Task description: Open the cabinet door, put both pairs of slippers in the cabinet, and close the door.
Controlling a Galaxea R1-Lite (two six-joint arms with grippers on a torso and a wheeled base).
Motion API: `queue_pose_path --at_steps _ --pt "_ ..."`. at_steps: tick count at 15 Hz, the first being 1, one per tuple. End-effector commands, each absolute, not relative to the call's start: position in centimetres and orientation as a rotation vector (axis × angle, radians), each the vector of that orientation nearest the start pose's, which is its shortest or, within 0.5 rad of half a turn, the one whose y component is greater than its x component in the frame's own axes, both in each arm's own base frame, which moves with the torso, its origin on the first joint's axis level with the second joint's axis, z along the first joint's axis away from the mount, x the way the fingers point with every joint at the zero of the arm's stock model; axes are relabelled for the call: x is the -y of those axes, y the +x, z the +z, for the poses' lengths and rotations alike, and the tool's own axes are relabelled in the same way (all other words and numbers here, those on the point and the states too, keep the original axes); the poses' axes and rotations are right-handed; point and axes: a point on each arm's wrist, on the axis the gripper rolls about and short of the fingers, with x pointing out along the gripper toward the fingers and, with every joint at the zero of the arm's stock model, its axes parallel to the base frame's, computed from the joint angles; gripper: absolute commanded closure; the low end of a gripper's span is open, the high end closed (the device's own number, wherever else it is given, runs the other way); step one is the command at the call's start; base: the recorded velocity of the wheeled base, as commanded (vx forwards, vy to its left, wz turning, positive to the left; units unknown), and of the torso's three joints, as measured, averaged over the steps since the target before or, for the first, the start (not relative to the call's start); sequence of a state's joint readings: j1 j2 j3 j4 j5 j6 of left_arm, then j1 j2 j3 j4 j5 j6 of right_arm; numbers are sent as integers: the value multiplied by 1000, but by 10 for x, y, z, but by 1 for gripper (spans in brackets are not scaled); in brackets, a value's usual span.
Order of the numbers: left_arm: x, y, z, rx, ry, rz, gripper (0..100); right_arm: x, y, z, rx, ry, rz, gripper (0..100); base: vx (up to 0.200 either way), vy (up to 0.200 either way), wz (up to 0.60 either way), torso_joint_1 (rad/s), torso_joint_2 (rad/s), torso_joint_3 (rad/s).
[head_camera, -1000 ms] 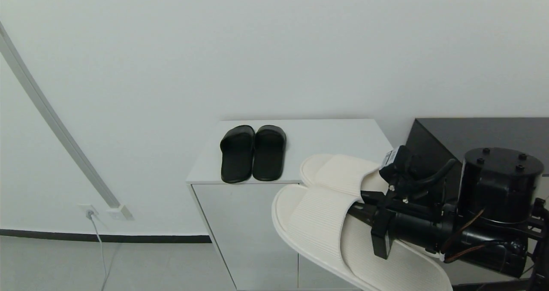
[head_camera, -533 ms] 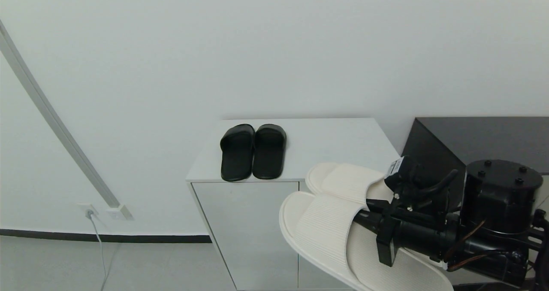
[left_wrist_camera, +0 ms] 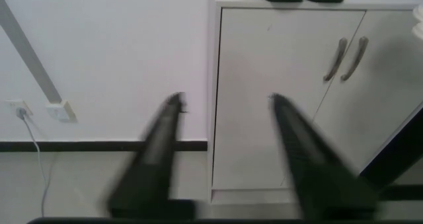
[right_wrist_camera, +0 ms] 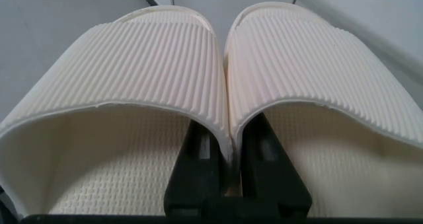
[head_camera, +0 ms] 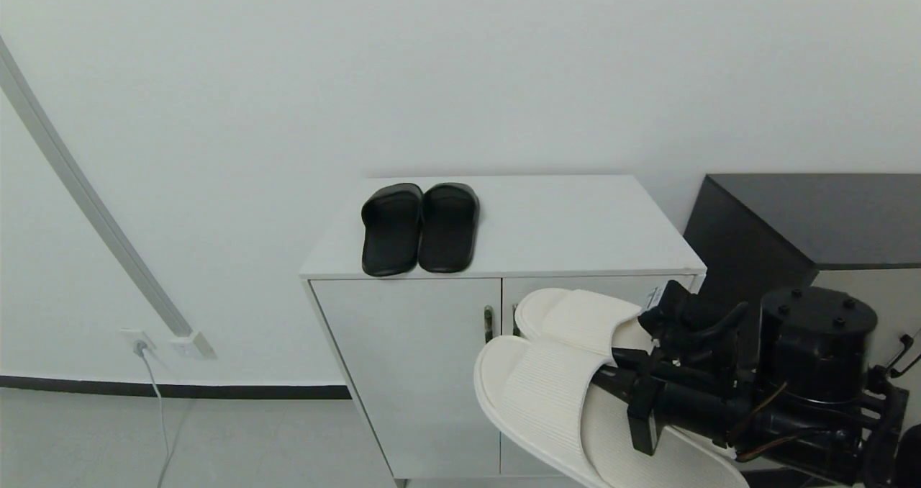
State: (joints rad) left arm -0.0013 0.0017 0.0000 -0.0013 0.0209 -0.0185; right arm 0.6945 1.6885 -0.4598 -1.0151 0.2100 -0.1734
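Observation:
A white cabinet (head_camera: 403,373) stands against the wall with both doors shut; its two handles (head_camera: 488,323) meet at the middle. A pair of black slippers (head_camera: 421,227) lies on its top, toward the left. My right gripper (head_camera: 611,369) is shut on a pair of white slippers (head_camera: 547,373), pinching their inner strap edges together in front of the right door. In the right wrist view the fingers (right_wrist_camera: 198,168) sit inside the white slippers (right_wrist_camera: 152,78). My left gripper (left_wrist_camera: 225,105) is open, low in front of the cabinet (left_wrist_camera: 277,85), facing its left door.
A dark cabinet (head_camera: 791,222) stands right of the white one. A wall socket with a cable (head_camera: 140,348) and a slanted grey rail (head_camera: 86,193) are on the wall to the left. Bare floor lies before the cabinet.
The head view has shifted, so the cabinet front and handles now show. My right gripper with the white slippers sits lower, off the cabinet top and in front of the right door.

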Motion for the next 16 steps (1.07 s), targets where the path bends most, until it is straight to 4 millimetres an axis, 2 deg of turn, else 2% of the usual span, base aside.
queue_pose_path --at_steps 1,3,5,11,16 --pt "-1 -23 76 0 -18 20 0 -180 212 101 -220 -231 918 100 0 0 0 -237 554 320" --pt "-1 -23 76 0 -17 20 0 -185 219 87 -173 -223 913 100 0 0 0 -227 554 330" --pt "-1 -23 76 0 -18 20 0 -186 218 84 -121 -217 912 100 0 0 0 -212 530 312" --pt "-1 -23 76 0 -17 20 0 -186 204 97 -77 -210 936 100 0 0 0 -193 517 320" --pt "0 -23 76 0 -6 15 0 -176 193 109 -45 -223 932 100 0 0 0 -158 488 328"
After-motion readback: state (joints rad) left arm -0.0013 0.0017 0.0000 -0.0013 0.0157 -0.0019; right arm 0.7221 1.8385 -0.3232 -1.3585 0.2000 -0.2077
